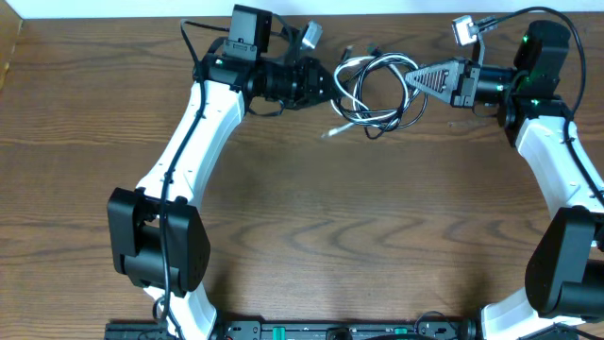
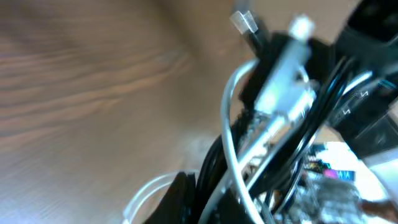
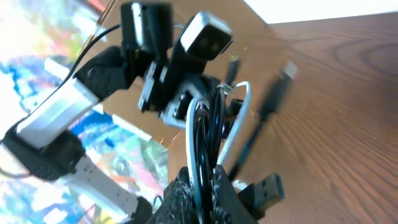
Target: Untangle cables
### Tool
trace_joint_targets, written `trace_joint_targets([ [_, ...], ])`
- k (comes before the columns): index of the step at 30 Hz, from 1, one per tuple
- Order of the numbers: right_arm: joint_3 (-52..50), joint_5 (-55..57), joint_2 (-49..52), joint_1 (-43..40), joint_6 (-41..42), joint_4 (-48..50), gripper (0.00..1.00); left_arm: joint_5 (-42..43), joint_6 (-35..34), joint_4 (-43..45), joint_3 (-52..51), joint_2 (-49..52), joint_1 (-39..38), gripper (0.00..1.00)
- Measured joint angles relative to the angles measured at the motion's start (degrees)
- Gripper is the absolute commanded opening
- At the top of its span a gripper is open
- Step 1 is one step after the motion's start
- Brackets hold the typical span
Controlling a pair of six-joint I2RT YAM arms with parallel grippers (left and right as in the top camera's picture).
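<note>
The cables (image 1: pixel 377 62), one black and one white in loose tangled loops, lie near the middle of the far edge of the worktop (image 1: pixel 302 208), between the two grippers so that, I judge, the knot can be drawn apart from both sides. The left gripper (image 1: pixel 326 83) has its jaws clenched on the bundle's left side, while the right gripper (image 1: pixel 411 77) is shut beside the loops on the right. The left arm (image 1: pixel 203 123) and right arm (image 1: pixel 547 151) each reach to that edge and turn inward at the wrist, so the jaws face each other.
</note>
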Motion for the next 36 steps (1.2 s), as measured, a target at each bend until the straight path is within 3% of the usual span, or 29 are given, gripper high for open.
trace_joint_targets([
  [4, -0.11, 6.56, 0.04, 0.07, -0.02, -8.04, 0.01, -8.9, 4.13, -7.3, 0.04, -0.33, -0.26, 0.07],
  [9, -0.44, 22.03, 0.04, 1.38, -1.79, -24.9, 0.01, -20.83, 7.78, -14.05, 0.04, -0.46, -1.46, 0.07],
  [22, -0.42, 64.67, 0.04, 2.21, -2.8, -45.51, 0.01, -43.5, 9.64, -20.7, -0.17, -0.44, -0.59, 0.07],
  [30, -0.42, 73.33, 0.04, 2.27, -5.07, -48.57, 0.03, -44.33, 10.54, -20.33, -0.17, -0.44, -0.2, 0.07],
  [36, -0.42, 69.48, 0.04, 2.25, -9.44, -46.29, 0.26, -32.39, 15.96, -17.84, -0.17, -0.44, -1.09, 0.07],
])
